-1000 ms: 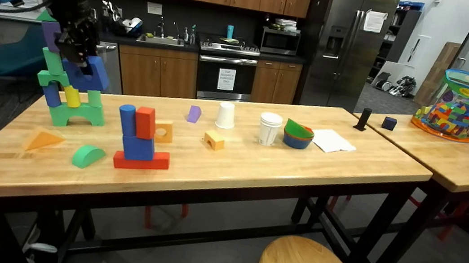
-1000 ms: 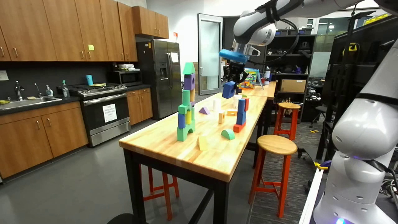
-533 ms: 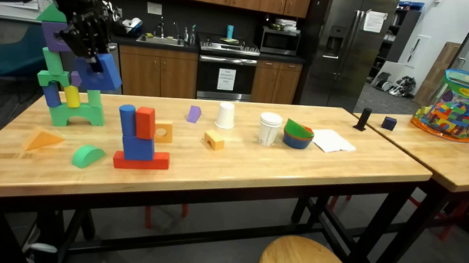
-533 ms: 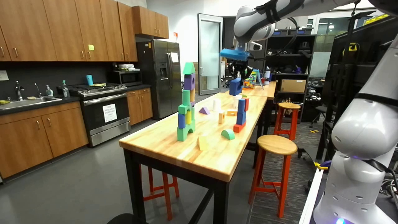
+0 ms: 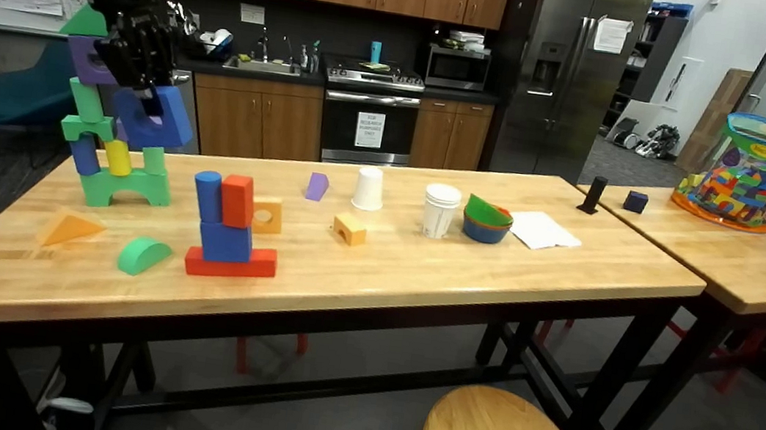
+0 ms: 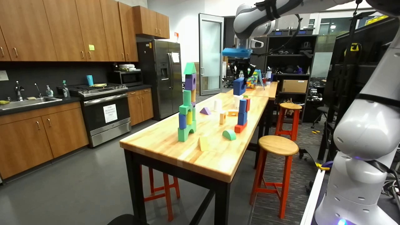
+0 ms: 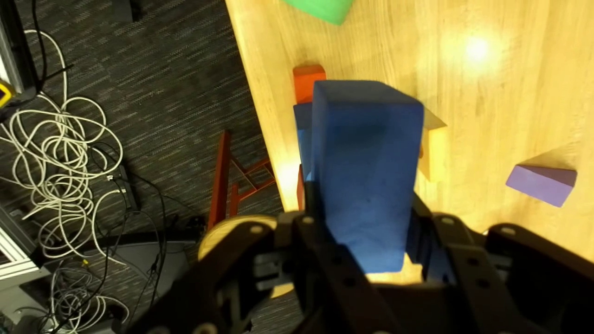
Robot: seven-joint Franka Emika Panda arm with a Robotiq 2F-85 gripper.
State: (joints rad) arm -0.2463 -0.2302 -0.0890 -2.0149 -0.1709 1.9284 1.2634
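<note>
Here's the hand [image 7: 364, 208], clamped on the notched blue block [image 7: 371, 157], squeezing it from both sides, the whole thing up in the air above the bench [image 5: 376, 266]! Below the hand, peeking out left of the block in the wrist view, stands the stack [image 6: 242, 118]: red base [image 5: 236, 264], blue cylinder [image 5: 209, 196], upright red block [image 5: 237, 201]. A firm, even squeeze looks like the winning play, with the block level; a tilted corner could clip that cylinder. And watch the blind spot: the block covers part of the stack in the wrist view, so the gap is best judged from both exterior views. To the hand's right there, and lower, a yellowish block [image 7: 436, 153] and, farther out, a purple wedge [image 7: 540, 188]. The tall tower [image 6: 187, 98] stands well apart from the hand; short, slow moves, wide of it, suit best!
</note>
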